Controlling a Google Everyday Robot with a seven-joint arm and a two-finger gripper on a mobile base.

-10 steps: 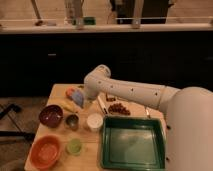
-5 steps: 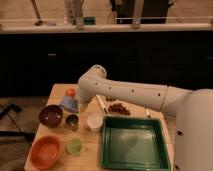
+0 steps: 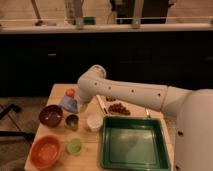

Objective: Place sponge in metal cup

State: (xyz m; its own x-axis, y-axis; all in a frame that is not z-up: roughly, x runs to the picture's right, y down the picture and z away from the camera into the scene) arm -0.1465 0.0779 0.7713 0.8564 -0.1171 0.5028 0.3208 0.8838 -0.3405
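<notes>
The sponge (image 3: 68, 104) is a light-blue pad hanging just above the table's left part, up and slightly left of the metal cup (image 3: 72, 121). The metal cup is small, grey, dark inside, and stands upright between the purple bowl (image 3: 50, 115) and the white cup (image 3: 94, 121). My gripper (image 3: 75, 105) points down from the white arm, which reaches in from the right. It is shut on the sponge, whose right side it covers. The sponge is outside the cup.
An orange object (image 3: 70, 92) lies behind the sponge. An orange bowl (image 3: 46, 151) and a translucent green cup (image 3: 75, 146) stand at the front left. A green tray (image 3: 132, 145) fills the front right, with a brown snack pile (image 3: 118, 108) behind it.
The arm has moved slightly left and up, and the sponge has moved with it, still near the orange object.
</notes>
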